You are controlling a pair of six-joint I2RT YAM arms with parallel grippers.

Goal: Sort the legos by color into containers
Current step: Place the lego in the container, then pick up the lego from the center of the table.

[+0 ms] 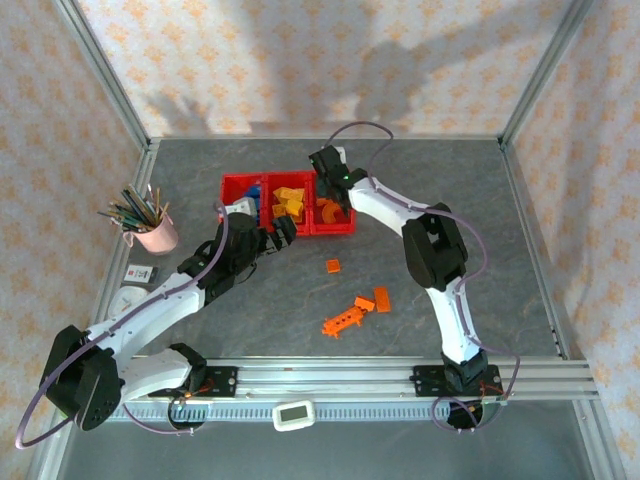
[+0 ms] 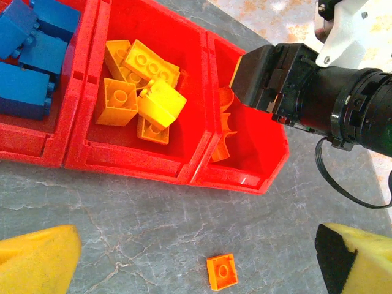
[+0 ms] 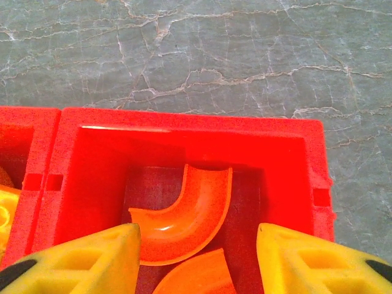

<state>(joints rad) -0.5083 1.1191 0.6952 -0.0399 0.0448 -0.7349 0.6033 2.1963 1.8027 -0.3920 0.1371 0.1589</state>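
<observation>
Hovering above curved orange legos (image 3: 184, 214), right pincer (image 3: 197, 236) stands spread; left pincer (image 2: 196, 251) spread too.

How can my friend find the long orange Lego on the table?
Find the red tray in the middle of the grey table. Toward the near edge lie loose orange bricks; the long piece lies nearest that edge. It alone is thin and toothed.

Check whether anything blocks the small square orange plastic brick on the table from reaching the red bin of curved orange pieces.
The right gripper hangs over that red plastic bin, jaws apart above the curved orange pieces. Otherwise nothing lies between the small square orange brick and the bin.
</observation>
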